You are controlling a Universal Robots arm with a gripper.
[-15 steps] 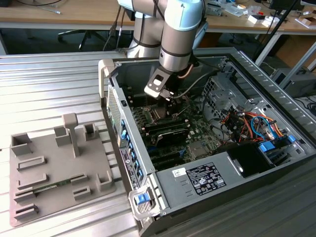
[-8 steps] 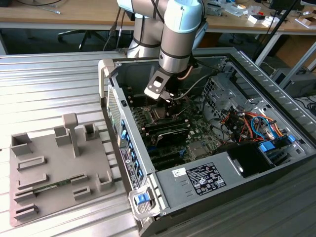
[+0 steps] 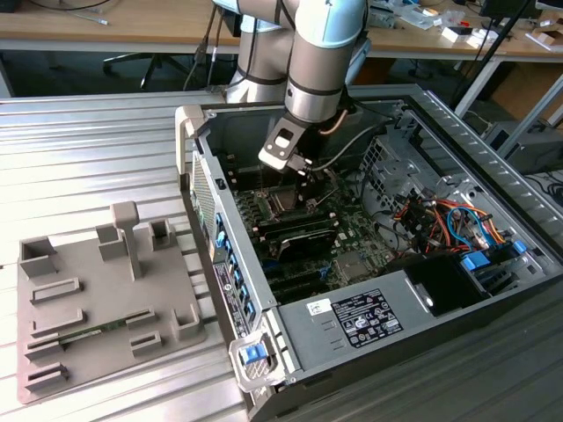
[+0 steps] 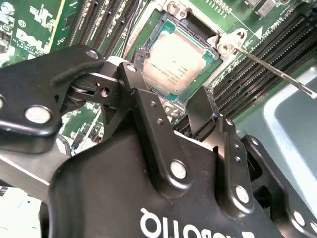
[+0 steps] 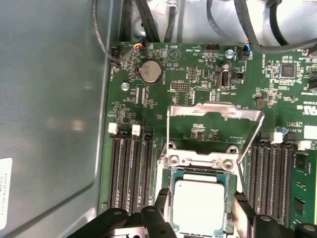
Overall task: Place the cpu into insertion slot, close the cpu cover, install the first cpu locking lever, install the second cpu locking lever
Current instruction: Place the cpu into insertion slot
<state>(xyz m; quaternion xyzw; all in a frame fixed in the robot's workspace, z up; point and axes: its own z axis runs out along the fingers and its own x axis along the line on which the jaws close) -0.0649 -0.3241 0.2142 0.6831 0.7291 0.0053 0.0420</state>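
The cpu [image 5: 198, 206] lies flat in the insertion slot [image 4: 188, 26], with the cpu cover [image 5: 215, 110] tipped open behind it. The gripper [image 4: 171, 91] hangs just above, jaws spread and empty. A light, stiff chip, I'd say, but fragile underneath — best pinched by opposite edges.

In the first wrist view the picture's edge cuts through the insertion slot [image 5: 198, 162], so we lose part of the cpu [image 5: 198, 208] lying in it. The fingers [image 5: 162, 208] of the gripper [image 5: 200, 206] cover the slot's rim on two sides (whether they touch the chip we cannot tell). In the second wrist view one slot corner lies behind a finger. In the exterior view the chip in the slot is too small to make out.
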